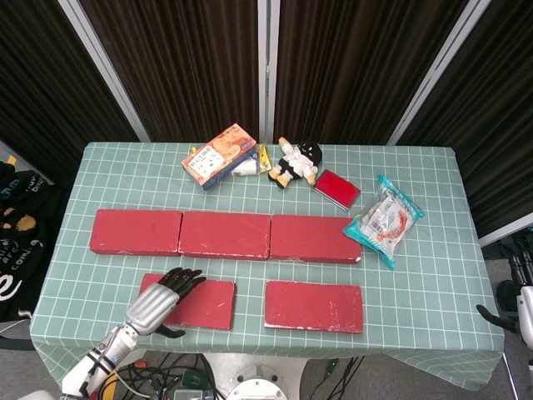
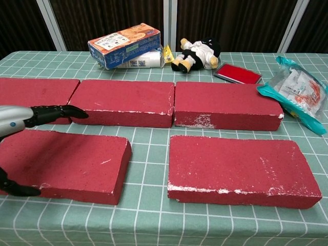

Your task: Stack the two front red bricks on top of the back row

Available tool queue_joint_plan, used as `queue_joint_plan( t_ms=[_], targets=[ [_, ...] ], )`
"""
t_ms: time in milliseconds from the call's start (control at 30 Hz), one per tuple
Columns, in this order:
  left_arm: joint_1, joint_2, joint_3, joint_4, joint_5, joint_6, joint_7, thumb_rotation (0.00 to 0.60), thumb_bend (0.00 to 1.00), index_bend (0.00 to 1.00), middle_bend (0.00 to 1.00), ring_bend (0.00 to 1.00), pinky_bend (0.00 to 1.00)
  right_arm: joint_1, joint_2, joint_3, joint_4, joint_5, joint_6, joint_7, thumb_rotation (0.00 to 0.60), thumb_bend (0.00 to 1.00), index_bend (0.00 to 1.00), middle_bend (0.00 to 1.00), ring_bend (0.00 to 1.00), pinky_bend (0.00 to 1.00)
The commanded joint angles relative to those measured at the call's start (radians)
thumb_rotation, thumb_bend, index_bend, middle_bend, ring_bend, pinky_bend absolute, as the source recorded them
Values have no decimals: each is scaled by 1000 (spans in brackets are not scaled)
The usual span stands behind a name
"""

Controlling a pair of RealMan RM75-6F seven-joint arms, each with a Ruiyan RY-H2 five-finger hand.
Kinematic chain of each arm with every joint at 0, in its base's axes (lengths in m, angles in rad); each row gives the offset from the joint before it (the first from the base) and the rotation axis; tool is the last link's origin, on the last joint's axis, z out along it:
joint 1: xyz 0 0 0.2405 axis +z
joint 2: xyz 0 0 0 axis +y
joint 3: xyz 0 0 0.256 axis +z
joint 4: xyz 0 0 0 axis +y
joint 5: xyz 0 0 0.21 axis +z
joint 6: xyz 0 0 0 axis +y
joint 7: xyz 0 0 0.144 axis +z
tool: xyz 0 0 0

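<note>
A: What is the left hand doing?
B: It hangs over the left flat red front brick, fingers spread, holding nothing.
A: And the right front brick?
B: Chipped white, before the back row of red bricks. The right hand is open and empty.

Robot lab or test room, dark curtains, checked-cloth table, cables beneath

Red bricks; green white-grid tablecloth; silver-black robot hand.
</note>
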Motion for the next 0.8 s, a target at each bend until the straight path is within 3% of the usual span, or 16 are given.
queue_joint_plan(
  t_ms=[33,333,800],
  targets=[
    [-31,-26,-15,-3,-58,-50,44,600,0,34,0,0,0,1,-4,0,8,3,-3,6,600,0,0,0,0,0],
    [-80,-60,-41,7,-196,-118,118,600,0,31,0,0,0,1,-12,0,35,11,-11,30,600,0,0,0,0,0],
    [-121,-78,-45,46,-300,-149,121,600,0,30,34,0,0,6,-18,2,46,16,-21,34,600,0,0,0,0,0]
  ],
)
